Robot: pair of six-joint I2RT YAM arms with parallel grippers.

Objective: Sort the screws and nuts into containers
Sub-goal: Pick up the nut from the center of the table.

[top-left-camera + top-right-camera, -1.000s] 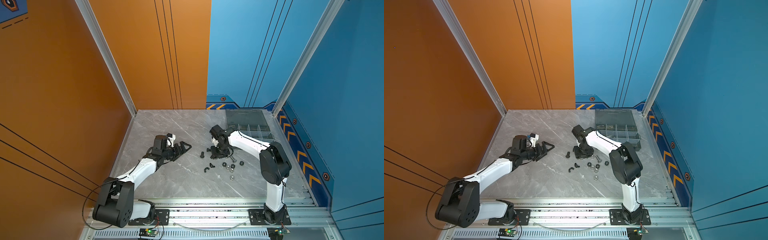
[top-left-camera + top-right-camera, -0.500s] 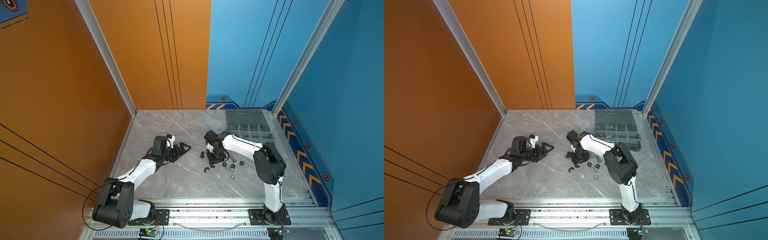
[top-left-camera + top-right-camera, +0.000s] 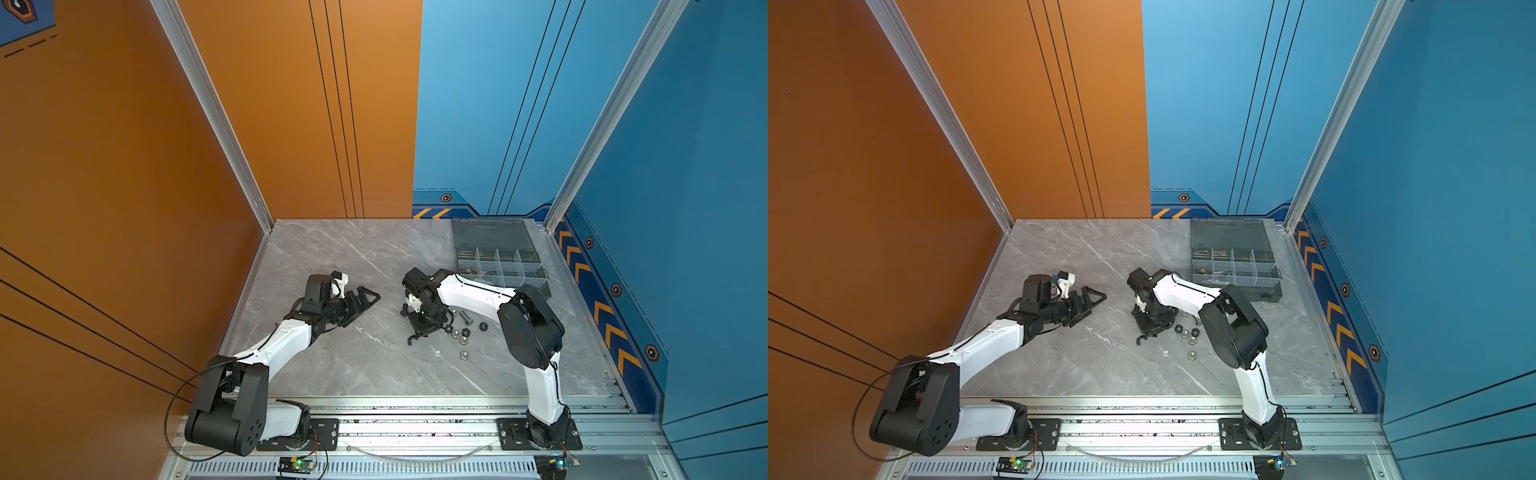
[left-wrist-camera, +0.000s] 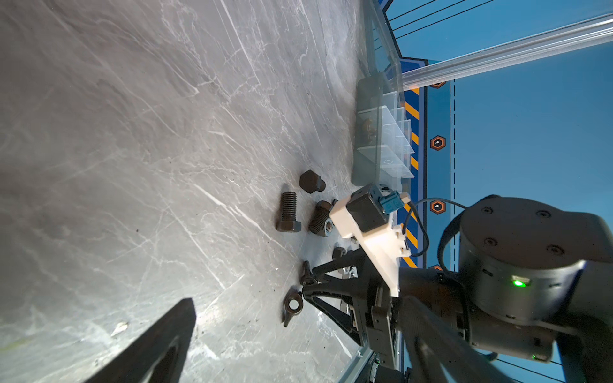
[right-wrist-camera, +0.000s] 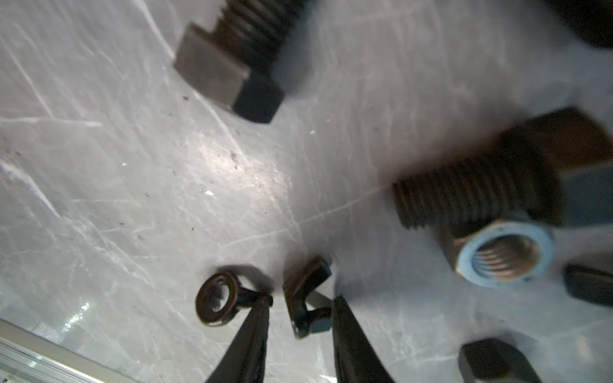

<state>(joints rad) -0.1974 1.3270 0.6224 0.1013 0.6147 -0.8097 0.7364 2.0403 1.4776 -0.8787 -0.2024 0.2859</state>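
Black wing nut (image 5: 306, 282): lying on the grey marble table (image 3: 353, 374), sitting between the two fingertips of the right gripper (image 5: 301, 300).
Right gripper: pointing down into the loose pile, its jaws standing a little apart and straddling that wing nut. A sliver of table is showing between the nut and one fingertip (image 5: 253, 328), so nothing is being clamped.
Second wing nut (image 5: 215, 296): lying just outside that same fingertip, its stem touching the tip.
Black bolts: one (image 5: 229, 66) is lying on its side, apart from the rest. Another (image 5: 481, 189) is resting with its threaded end against a silver hex nut (image 5: 504, 255).
Rest of pile: a silver bolt (image 3: 464, 318) and several hex nuts (image 3: 464, 355) are lying scattered beside the right arm in both top views.
Organizer box (image 3: 519, 279): sitting at the table's far right corner with its lid lying open toward the back wall. Brass-coloured pieces (image 3: 469, 271) are resting in the near row's end compartment on the pile's side.
Left gripper (image 3: 363, 306): hanging in the air over bare table, well apart from the pile, jaws spread wide and gripping nothing.
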